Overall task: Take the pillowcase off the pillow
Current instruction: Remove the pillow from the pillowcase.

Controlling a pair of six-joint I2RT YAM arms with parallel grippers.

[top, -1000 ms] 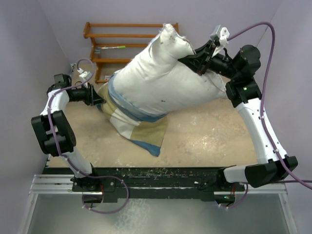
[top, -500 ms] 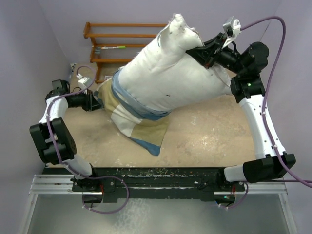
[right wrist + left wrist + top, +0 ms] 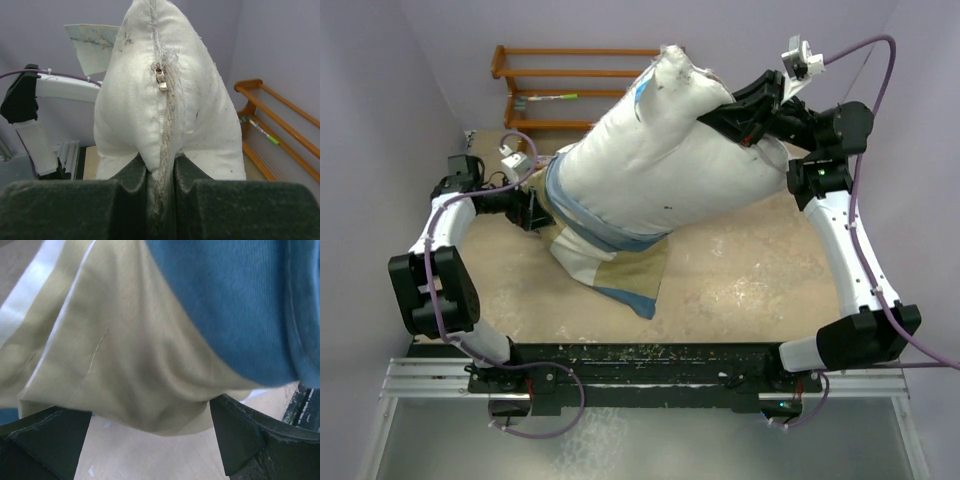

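Note:
My right gripper (image 3: 718, 112) is shut on the zipper seam of the white pillow (image 3: 660, 160) and holds that end high at the back right. In the right wrist view its jaws pinch the seam (image 3: 161, 172) of the pillow (image 3: 160, 100). The pillowcase (image 3: 605, 255), in tan, cream and blue, is bunched round the pillow's lower left end and hangs to the table. My left gripper (image 3: 537, 206) stands open right beside it. In the left wrist view its fingers (image 3: 240, 440) are wide apart, with tan and blue pillowcase fabric (image 3: 125, 360) sagging just above the gap.
A wooden rack (image 3: 570, 72) stands at the back, with a green-tipped tool (image 3: 552, 98) on it. The sandy tabletop (image 3: 750, 280) lies under the pillow. Purple walls close in on both sides. A black rail (image 3: 640, 362) runs along the near edge.
My left gripper closed, then opened wide, and has shifted right against the pillowcase. The right arm rose with the pillow's end and now holds about the same height.

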